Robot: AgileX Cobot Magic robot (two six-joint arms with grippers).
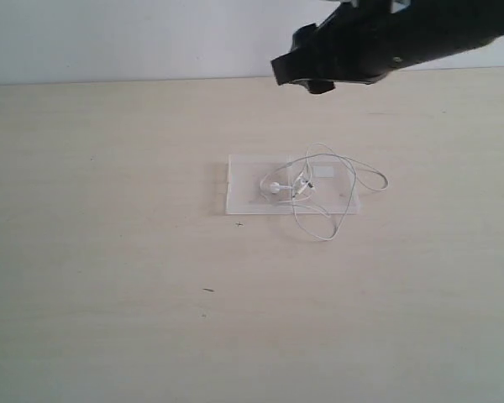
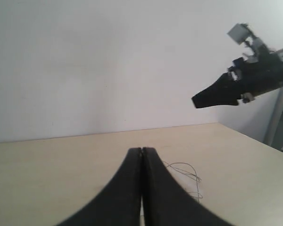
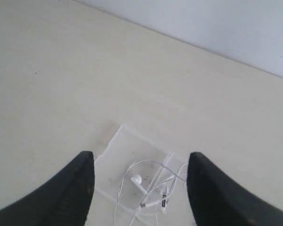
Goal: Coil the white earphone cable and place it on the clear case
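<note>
The clear case (image 1: 242, 191) lies flat mid-table, with its small white label (image 1: 323, 171) on the right half. The white earphone cable (image 1: 301, 186) rests on it in a loose tangle. One earbud (image 1: 274, 188) sits near the hinge, and loops spill over the right and front edges. My right gripper (image 3: 141, 157) hangs open well above the case (image 3: 117, 153), with the earbud (image 3: 137, 179) and inline piece (image 3: 164, 202) showing between its fingers. My left gripper (image 2: 142, 150) is shut and empty, high over the table. Cable loops (image 2: 191, 174) lie just beyond it.
The black right arm (image 1: 386, 38) reaches in from the top right, and the left wrist view shows it raised (image 2: 240, 84). The pale wooden table (image 1: 109, 252) ends at a white wall behind. A few tiny dark specks (image 1: 208, 290) dot the table.
</note>
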